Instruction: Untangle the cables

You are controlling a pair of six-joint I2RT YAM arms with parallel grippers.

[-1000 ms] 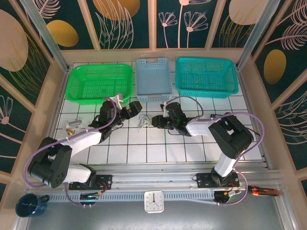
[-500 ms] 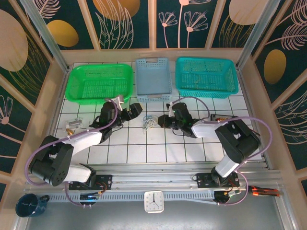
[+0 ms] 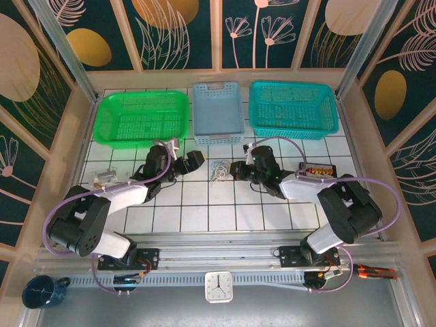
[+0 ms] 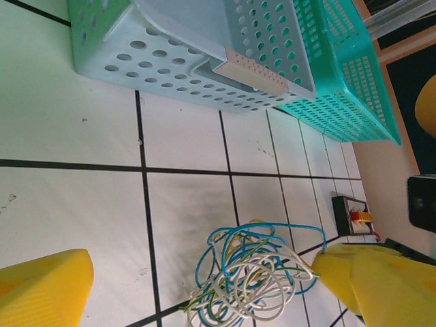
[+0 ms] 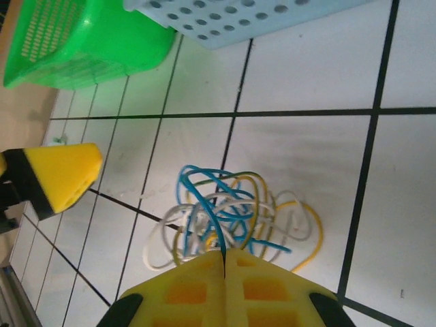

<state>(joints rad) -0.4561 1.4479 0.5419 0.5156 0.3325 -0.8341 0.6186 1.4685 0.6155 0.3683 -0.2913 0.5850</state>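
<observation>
The cables (image 3: 219,169), thin white, blue and yellow loops, lie tangled together on the tiled table (image 3: 197,216).

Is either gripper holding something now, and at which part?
The right gripper is shut on the cables, pinching strands at the tangle's edge. The left gripper is open.
</observation>
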